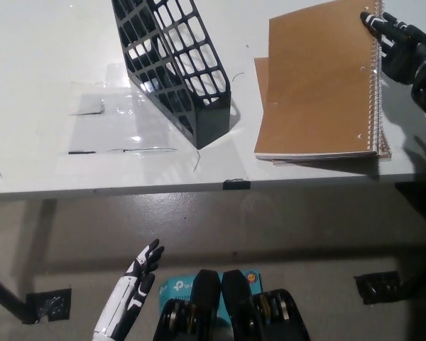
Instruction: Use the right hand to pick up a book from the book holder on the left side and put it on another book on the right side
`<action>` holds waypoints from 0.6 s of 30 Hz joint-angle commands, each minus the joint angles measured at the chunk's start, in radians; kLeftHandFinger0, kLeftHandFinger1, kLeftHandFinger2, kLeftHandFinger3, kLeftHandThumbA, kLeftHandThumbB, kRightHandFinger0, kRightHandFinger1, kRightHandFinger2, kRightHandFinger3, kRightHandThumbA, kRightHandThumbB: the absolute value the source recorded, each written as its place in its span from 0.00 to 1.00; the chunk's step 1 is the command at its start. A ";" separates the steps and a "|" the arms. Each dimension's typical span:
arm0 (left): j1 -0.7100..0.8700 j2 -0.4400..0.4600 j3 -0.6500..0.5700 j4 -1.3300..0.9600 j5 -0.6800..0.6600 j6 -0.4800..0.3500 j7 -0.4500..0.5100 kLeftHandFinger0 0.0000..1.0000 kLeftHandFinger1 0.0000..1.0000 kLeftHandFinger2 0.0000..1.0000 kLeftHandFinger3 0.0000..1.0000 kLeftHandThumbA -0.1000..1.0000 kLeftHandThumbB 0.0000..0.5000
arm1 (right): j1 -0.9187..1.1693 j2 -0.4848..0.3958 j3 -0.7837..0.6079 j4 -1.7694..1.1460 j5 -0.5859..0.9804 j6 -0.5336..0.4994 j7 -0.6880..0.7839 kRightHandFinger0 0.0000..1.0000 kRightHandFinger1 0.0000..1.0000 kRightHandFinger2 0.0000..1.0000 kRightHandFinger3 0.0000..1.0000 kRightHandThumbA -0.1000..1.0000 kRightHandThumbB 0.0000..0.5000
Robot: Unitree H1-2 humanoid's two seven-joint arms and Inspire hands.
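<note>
One brown book is held tilted up over another right of the black book holder [177, 64], the top book [319, 78] running lengthwise away from the robot; the right hand [401, 46], fingers partly closed, grips its far spiral edge, while the left hand [131, 291] rests low.

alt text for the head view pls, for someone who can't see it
A black right hand pinches the spiral edge near the top corner of a brown spiral notebook held with its far end raised above another book on a white table. An empty black mesh book holder stands to the left; the white left hand hangs open below the table.
</note>
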 commanded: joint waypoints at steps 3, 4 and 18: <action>0.003 0.006 0.000 -0.013 0.001 -0.024 -0.003 1.00 1.00 1.00 1.00 1.00 0.58 | -0.096 -0.038 -0.002 -0.024 -0.008 -0.074 0.034 0.00 0.12 0.80 1.00 0.00 0.19; 0.000 0.007 0.000 -0.011 0.006 -0.030 0.000 1.00 1.00 1.00 1.00 1.00 0.56 | -0.096 -0.037 0.003 -0.022 -0.017 -0.076 0.027 0.00 0.12 0.77 1.00 0.00 0.19; 0.007 0.005 0.004 -0.015 0.006 -0.023 0.005 1.00 1.00 1.00 1.00 1.00 0.57 | -0.026 -0.067 0.466 -0.022 -0.374 -0.274 -0.032 1.00 1.00 1.00 1.00 0.29 0.55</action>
